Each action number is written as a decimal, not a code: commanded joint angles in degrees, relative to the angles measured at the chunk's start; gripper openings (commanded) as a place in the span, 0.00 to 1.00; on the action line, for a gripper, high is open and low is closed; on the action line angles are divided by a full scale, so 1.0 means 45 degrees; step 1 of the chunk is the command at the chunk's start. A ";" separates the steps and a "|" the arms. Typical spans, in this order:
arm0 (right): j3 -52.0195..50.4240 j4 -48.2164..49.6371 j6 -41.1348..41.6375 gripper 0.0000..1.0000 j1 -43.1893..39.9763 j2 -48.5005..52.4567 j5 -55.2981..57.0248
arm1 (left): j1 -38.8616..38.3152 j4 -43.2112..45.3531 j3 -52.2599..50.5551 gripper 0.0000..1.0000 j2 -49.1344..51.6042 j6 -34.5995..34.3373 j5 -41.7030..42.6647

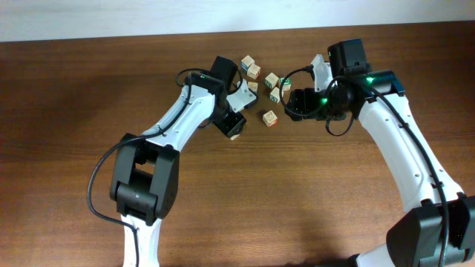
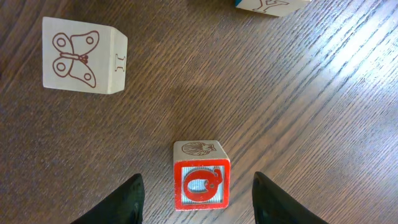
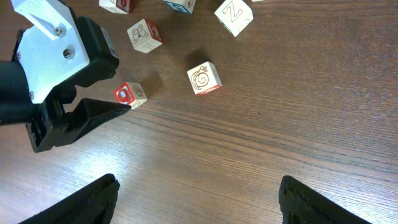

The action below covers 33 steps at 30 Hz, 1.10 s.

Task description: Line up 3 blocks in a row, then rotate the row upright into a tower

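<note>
Tabletop [image 1: 74, 111]: stray cubes [image 1: 248, 63] around red block [image 2: 201, 183]

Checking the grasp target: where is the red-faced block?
In the left wrist view, the red-faced block sits between the left gripper's open jaws, untouched, with the butterfly block up-left.

**Wooden letter cubes, right wrist view:** six.
- one red-faced cube [image 3: 130, 94]
- one butterfly cube [image 3: 144, 35]
- one snail cube [image 3: 204, 78]
- one Z cube [image 3: 234, 15]
- two at the far edge, cut by the frame: a red-patched cube [image 3: 116, 5] and a blue-edged cube [image 3: 180, 4]

**Wooden letter cubes, left wrist view:** three. These are the red-faced cube, the butterfly cube and one teal-edged cube [image 2: 267, 4], cut by the far edge.

**Wooden letter cubes, overhead view:** about eight. The far cluster is too small for an exact count.

**Robot arms:** two, a left arm [image 1: 178, 119] and a right arm [image 1: 401, 141].

**Grippers:** two, a left gripper [image 2: 198, 186] and a right gripper [image 3: 199, 186], with two fingers each.

**Table** [image 1: 74, 111]**:** one.
</note>
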 commanded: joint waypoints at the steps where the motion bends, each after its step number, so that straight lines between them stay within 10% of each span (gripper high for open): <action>1: 0.0262 -0.0005 -0.0126 0.83 0.0024 0.0112 0.0209 | -0.0044 0.0073 -0.0087 0.53 0.0369 0.0262 0.0238; 13: 0.0262 0.0034 -0.0126 0.82 0.0024 0.0112 0.0447 | -0.0277 0.0165 -0.0083 0.15 0.1141 0.0121 0.0219; 25: 0.0248 0.0393 0.1943 0.79 0.0049 0.1452 0.0398 | 0.0461 -0.1515 0.0097 0.15 0.1137 -0.9894 -0.2516; 33: 0.0248 0.0748 0.2030 0.77 0.0063 0.2123 0.0345 | 0.0495 -0.2540 0.0097 0.18 0.1137 -1.0637 -0.1297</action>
